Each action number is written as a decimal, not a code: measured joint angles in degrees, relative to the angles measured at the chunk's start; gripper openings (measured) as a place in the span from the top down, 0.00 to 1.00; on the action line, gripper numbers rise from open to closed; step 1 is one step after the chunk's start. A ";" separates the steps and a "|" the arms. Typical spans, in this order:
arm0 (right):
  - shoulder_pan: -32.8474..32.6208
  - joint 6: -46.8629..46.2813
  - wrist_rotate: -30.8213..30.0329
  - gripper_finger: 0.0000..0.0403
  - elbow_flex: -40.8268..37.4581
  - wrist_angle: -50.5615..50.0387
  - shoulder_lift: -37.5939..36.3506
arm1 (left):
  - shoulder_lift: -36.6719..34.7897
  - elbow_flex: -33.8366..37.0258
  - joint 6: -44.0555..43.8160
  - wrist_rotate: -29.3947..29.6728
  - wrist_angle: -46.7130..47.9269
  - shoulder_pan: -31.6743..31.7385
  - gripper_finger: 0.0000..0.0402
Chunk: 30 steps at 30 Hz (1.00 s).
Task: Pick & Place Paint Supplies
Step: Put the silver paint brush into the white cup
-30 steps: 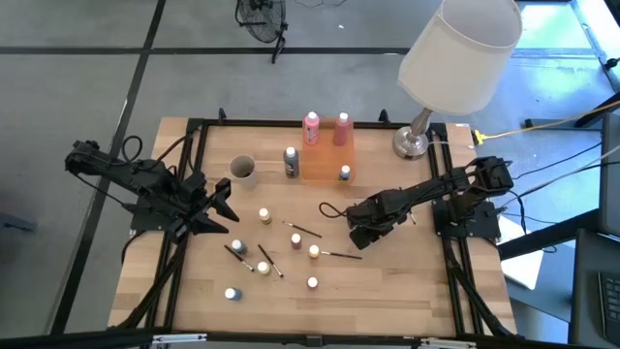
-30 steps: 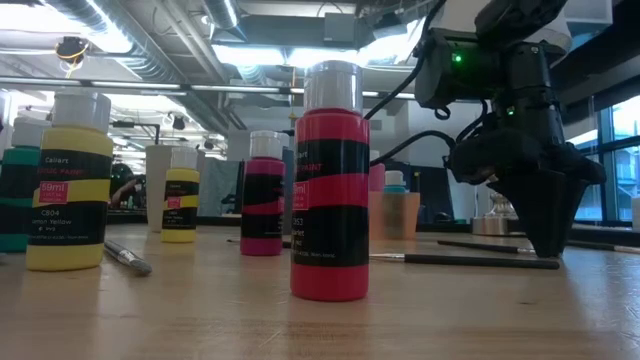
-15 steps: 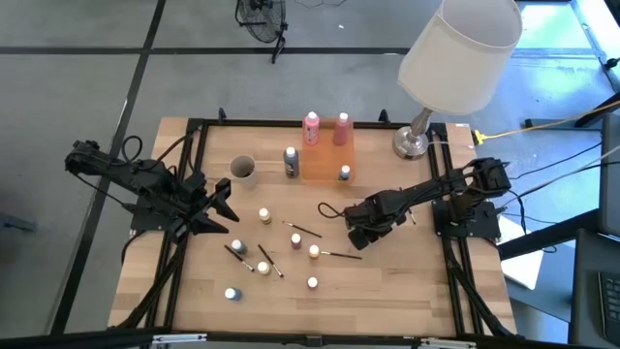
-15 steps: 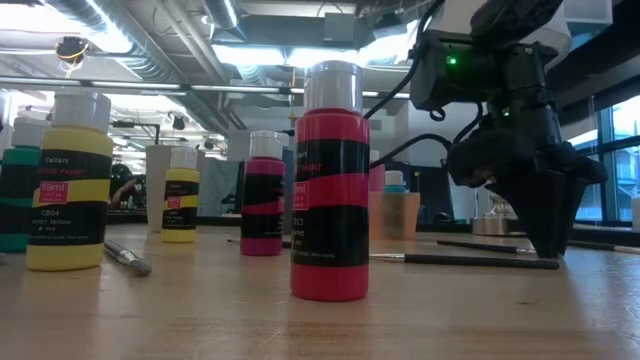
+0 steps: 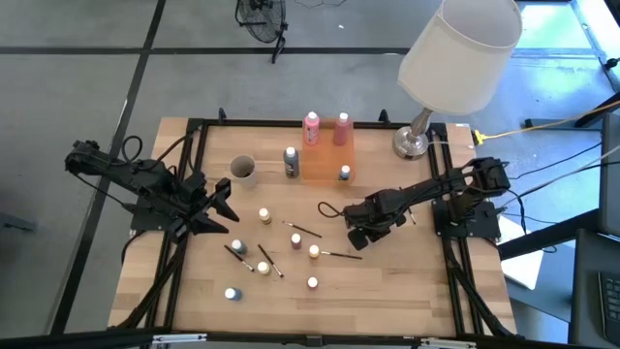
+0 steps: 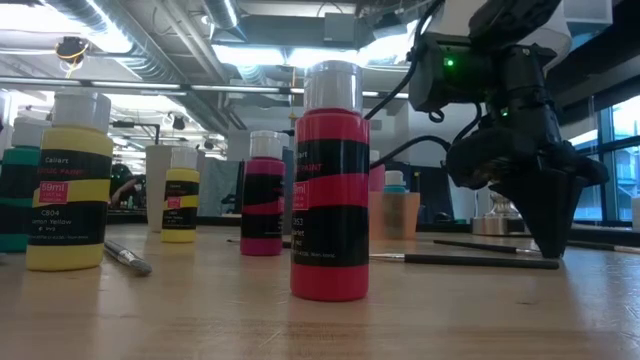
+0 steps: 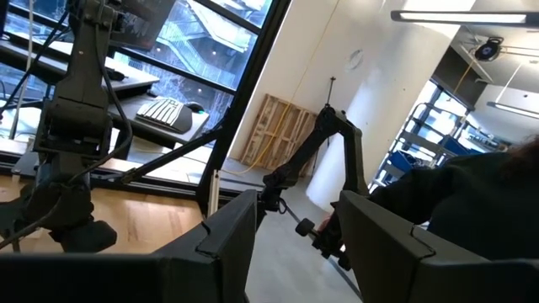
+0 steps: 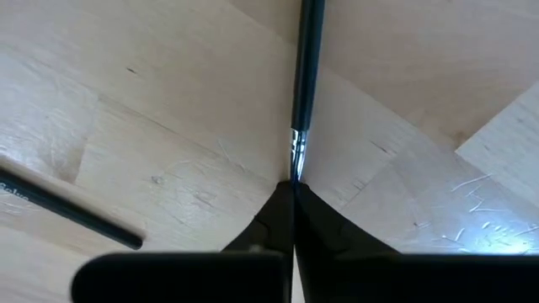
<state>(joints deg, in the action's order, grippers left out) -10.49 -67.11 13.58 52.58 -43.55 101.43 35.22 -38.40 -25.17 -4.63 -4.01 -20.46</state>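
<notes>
My right gripper [image 5: 358, 236] points steeply down at the table's right middle, shut on a thin dark brush [image 8: 305, 76] that lies on the wood. A second brush [image 5: 339, 254] lies just nearer and others [image 5: 304, 230] to the left. Several tiny bottles [image 5: 296, 239] stand around them. In the low view a red bottle [image 6: 330, 180] and a yellow one [image 6: 68, 185] stand close. Taller pink bottles [image 5: 311, 128] stand at the far side. My left gripper [image 7: 295, 244] waits open at the table's left, raised and about level. My right gripper pinches the brush's very end, just past its metal ferrule [image 8: 296, 145], between its two fingertips [image 8: 278, 210]. The fingers come from above, slanting steeply down, roughly in line with the brush. The brush lies flat on the table, stretching away from the fingers.
A big white-shaded lamp [image 5: 455, 48] with a metal base [image 5: 411, 143] stands at the far right corner. An orange block [image 5: 327, 160] and a cup [image 5: 242, 170] sit at the far middle. A black cable loop [image 5: 329, 208] lies left of my right gripper.
My right gripper has stayed in place over the table's right middle and has shut on the brush's end. The brush still lies on the table.
</notes>
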 joint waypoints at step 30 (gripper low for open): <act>-1.67 6.00 -3.93 1.00 14.88 -13.01 -1.25 | -1.08 0.02 3.10 3.61 -0.07 0.01 0.59</act>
<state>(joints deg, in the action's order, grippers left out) -12.16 -61.11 9.65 67.46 -56.56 100.18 34.14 -38.38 -22.07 -1.02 -4.08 -20.45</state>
